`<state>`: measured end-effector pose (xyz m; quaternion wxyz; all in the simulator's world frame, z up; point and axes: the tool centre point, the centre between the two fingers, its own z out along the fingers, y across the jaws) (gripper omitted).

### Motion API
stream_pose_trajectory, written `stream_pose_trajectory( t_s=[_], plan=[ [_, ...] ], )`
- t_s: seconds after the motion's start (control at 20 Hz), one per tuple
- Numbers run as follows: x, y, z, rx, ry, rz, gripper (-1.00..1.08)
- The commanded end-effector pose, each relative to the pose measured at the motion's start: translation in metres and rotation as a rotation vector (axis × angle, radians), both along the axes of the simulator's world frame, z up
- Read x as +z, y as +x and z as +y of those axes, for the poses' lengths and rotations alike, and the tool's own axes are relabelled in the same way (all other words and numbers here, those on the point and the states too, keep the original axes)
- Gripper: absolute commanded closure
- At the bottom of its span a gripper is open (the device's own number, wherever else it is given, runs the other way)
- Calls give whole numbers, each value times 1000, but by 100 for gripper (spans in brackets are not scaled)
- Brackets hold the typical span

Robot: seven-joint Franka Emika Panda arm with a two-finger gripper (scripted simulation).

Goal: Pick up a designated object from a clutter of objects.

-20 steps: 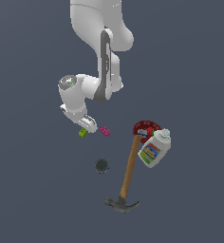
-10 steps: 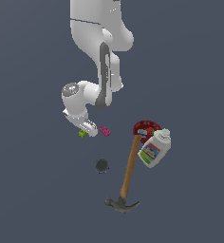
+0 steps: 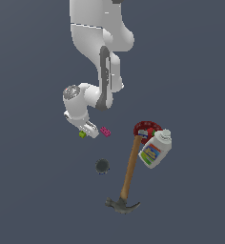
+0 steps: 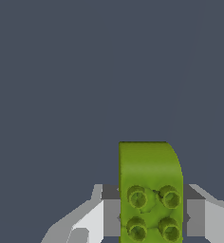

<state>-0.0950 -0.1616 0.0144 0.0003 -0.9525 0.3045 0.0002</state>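
The green brick [image 4: 151,194] sits squarely between my gripper [image 4: 152,216] pads, its long axis running out along them. I seem to be clamped on it, though contact is hard to confirm. The pink brick [image 3: 105,131] lies just beside.

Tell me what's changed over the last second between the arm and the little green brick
The arm's wrist has dropped lower and the gripper has settled over the green brick; in the wrist view the brick sits between the fingers, though contact isn't clear. The brick has not visibly moved. The pink brick, dark ball, hammer, bottle and red item stayed put.
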Motion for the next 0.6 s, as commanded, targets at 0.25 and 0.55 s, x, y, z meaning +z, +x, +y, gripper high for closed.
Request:
stream_pose_trajectory(
  t_s=[0.25,0.55],
  plan=[
    [0,0,0,0,0,0,108],
    [6,-1,7,0,0,0,108]
  ],
)
